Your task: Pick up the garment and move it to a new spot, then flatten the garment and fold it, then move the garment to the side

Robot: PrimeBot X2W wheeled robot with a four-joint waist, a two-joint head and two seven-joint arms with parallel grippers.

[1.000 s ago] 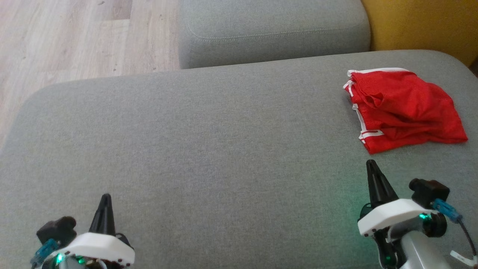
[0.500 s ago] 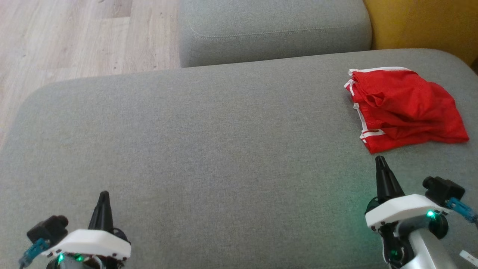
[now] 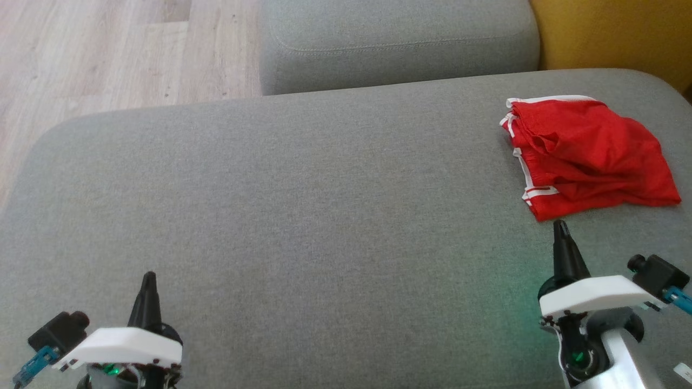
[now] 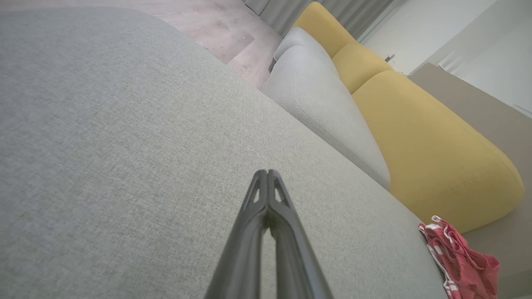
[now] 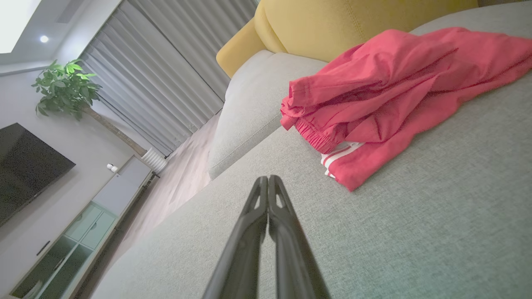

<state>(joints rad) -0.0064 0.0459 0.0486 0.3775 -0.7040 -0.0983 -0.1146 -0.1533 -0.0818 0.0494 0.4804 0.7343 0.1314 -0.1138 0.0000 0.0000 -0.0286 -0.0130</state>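
Observation:
The garment (image 3: 586, 154) is a red pair of shorts with white trim, lying loosely bunched at the far right of the grey sofa cushion (image 3: 303, 205); it also appears as the garment (image 5: 395, 99) and the garment (image 4: 461, 261) in the wrist views. My right gripper (image 3: 560, 226) is shut and empty, its tip just short of the garment's near corner, not touching it. In the right wrist view the right gripper (image 5: 268, 178) points at the cushion left of the cloth. My left gripper (image 3: 148, 276) is shut and empty at the lower left, far from the garment; the left gripper (image 4: 266, 172) hovers over bare cushion.
A second grey cushion (image 3: 394, 43) sits behind the main one, with a yellow cushion (image 3: 611, 38) at the back right. Wooden floor (image 3: 108, 54) lies beyond the cushion's left edge. A TV, a cabinet and a plant (image 5: 64, 87) stand across the room.
My right gripper has moved forward and rightward toward the garment's near corner. The left gripper has drifted slightly forward and left. The garment lies as before.

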